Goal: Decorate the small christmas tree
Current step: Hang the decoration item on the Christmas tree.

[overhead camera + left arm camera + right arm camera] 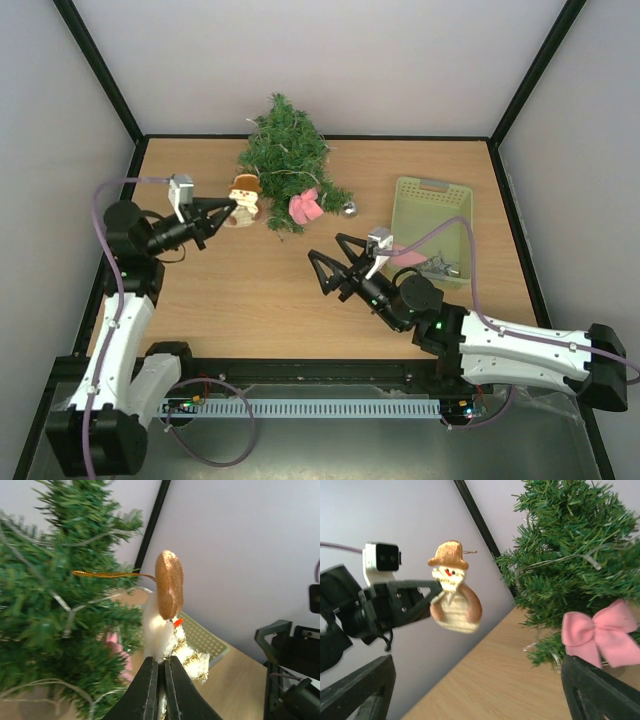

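Roughly midway, I'd judge. Nearest, the right hand (326, 247) hangs over the bare tabletop (250, 300), its jaws wide apart and nothing between them. A little farther, on the left, the left hand (230, 204) is clamped tight on a snowman ornament (243, 198). It holds the ornament in the air just beside the tree; the gold loop (107, 573) reaches among the needles but is not plainly hooked. On the right, the green basket (432, 212) holds a few silvery pieces, probably yet to go up. Farthest, the small christmas tree (285, 155) stands at the tabletop's back edge, wearing a pink bow (305, 207) and a silver bauble (349, 209) low down.
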You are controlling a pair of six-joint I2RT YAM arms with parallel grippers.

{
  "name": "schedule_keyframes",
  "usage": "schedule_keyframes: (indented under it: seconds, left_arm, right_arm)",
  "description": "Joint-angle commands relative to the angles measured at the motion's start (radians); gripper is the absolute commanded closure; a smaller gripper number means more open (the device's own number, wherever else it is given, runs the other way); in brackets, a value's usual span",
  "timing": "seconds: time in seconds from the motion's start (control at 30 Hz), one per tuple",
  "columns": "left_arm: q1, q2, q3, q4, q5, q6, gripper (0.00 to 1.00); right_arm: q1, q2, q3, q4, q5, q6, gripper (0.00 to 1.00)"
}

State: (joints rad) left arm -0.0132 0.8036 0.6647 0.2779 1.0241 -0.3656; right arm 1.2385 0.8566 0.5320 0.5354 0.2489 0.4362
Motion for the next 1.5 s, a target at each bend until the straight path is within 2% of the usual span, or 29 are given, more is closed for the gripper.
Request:
schedule_keyframes:
  seconds: [0.0, 0.13, 0.43, 0.63, 1.07, 1.23, 1.37, 1.47]
  left_arm:
    - [0.106, 0.057, 0.094, -0.071, 0.186, 0.096, 0.98]
    - [0.161, 0.137, 0.218, -0.305, 0.244, 0.294, 0.98]
    - [0.268, 0.306, 0.389, -0.571, 0.386, 0.516, 0.97]
    - [0.314, 0.394, 0.421, -0.594, 0.458, 0.524, 0.98]
    - [0.314, 0.535, 0.509, -0.642, 0.555, 0.539, 0.97]
    - [0.292, 0.545, 0.545, -0.609, 0.580, 0.479, 0.98]
    - [0.275, 0.566, 0.538, -0.507, 0.575, 0.381, 0.97]
    - [0.272, 0.602, 0.539, -0.509, 0.582, 0.374, 0.98]
  right_arm:
    - [0.007, -0.070, 0.035, -0.127, 0.028, -0.017, 0.01]
    - [0.007, -0.121, 0.042, -0.185, 0.035, -0.030, 0.02]
    - [0.007, -0.198, 0.064, -0.257, 0.023, -0.066, 0.02]
    - [0.007, -0.217, 0.064, -0.288, 0.025, -0.099, 0.02]
    - [0.007, -0.217, 0.059, -0.289, 0.052, -0.134, 0.02]
    - [0.007, -0.203, 0.060, -0.270, 0.063, -0.143, 0.02]
    - [0.007, -0.189, 0.057, -0.253, 0.066, -0.142, 0.02]
    - [0.007, -0.183, 0.056, -0.250, 0.066, -0.138, 0.02]
